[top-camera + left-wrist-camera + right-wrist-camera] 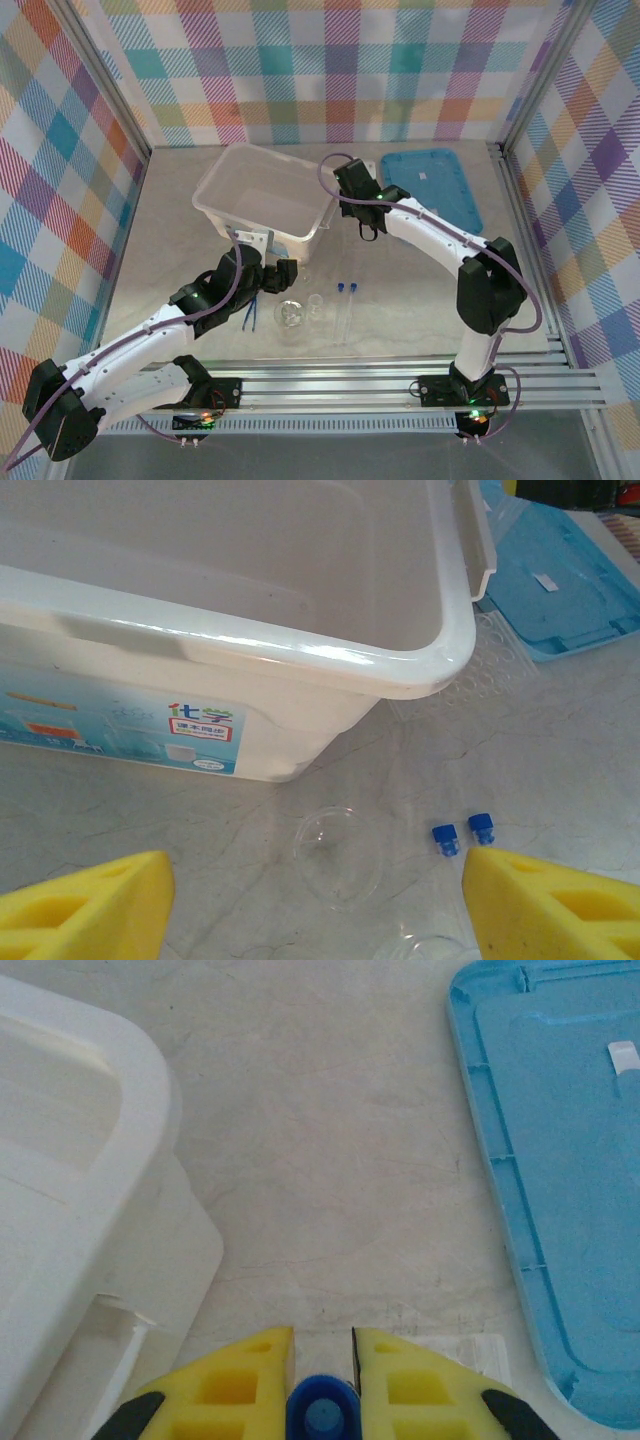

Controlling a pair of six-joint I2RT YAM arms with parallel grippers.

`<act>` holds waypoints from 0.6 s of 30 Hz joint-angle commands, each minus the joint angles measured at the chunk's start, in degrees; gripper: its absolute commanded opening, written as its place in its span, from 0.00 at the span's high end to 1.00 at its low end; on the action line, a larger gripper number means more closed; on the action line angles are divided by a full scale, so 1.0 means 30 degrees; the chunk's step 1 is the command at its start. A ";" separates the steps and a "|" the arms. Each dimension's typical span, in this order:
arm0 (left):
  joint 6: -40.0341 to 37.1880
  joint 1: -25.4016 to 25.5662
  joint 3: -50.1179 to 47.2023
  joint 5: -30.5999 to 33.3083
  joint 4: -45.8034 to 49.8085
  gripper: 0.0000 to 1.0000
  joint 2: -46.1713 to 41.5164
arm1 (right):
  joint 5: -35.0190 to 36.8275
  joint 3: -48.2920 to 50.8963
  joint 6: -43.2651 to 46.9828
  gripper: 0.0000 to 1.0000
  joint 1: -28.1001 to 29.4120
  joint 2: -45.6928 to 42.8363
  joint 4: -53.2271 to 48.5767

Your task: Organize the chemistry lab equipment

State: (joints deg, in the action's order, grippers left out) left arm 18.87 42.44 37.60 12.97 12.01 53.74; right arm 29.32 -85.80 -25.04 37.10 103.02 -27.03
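right wrist: hand (322,1360) pinches blue-capped tube (322,1415) beside plastic box (140,1110).

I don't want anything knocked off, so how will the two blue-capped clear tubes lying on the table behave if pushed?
The tubes are thin, round and lying flat, so a sideways push would probably roll them. They look clear and rigid, likely light and perhaps breakable. Their smooth walls may slip.

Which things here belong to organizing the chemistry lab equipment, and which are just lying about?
Job items: dark blue tweezers; round glass dish; tiny clear cup; two blue-capped tubes; a blue-capped piece, probably a third tube, between the right gripper jaws.
Not lab equipment: translucent plastic box; blue lid.
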 commanded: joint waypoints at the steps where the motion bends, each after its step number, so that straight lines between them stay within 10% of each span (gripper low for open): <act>1: 0.0288 -0.0305 -0.0377 -0.0025 -0.0166 0.24 -0.0382 | 0.0184 -0.0279 -0.0329 0.88 -0.0150 0.0188 0.0242; 18: 0.0452 -0.0453 -0.0507 -0.0347 -0.0403 0.24 -0.0223 | 0.0050 0.0532 -0.0374 0.79 -0.0245 0.0292 0.0685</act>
State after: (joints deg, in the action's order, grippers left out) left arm 19.22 41.80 36.88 12.51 11.90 53.60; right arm 29.34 -84.84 -25.76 36.71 103.46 -25.91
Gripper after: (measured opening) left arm 0.760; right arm 0.200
